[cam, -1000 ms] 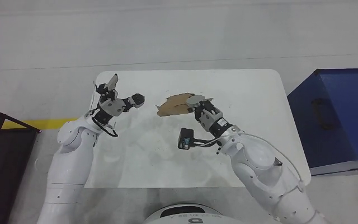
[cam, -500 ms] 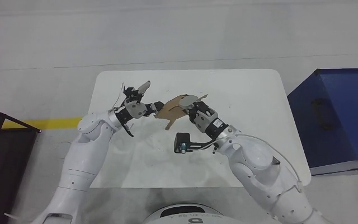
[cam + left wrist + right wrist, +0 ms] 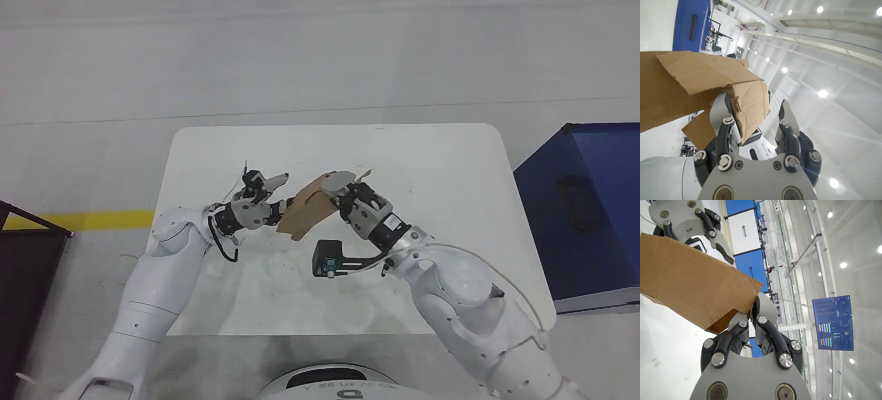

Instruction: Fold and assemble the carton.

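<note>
You're working on a white rectangular table (image 3: 450,180) with rounded corners; faint grey scuff marks (image 3: 262,262) mottle its middle, toward the near edge.

I see a logo on the white panel (image 3: 745,232) and the blue panel (image 3: 751,273), figures on the hanging screen (image 3: 833,323), characters on a white machine (image 3: 762,144).

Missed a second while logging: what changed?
The left end effector swung in from the left side of the table to the carton, open, one flap between its fingers. The carton tipped up and came slightly nearer the robot. The right end effector stayed shut on the carton.
</note>
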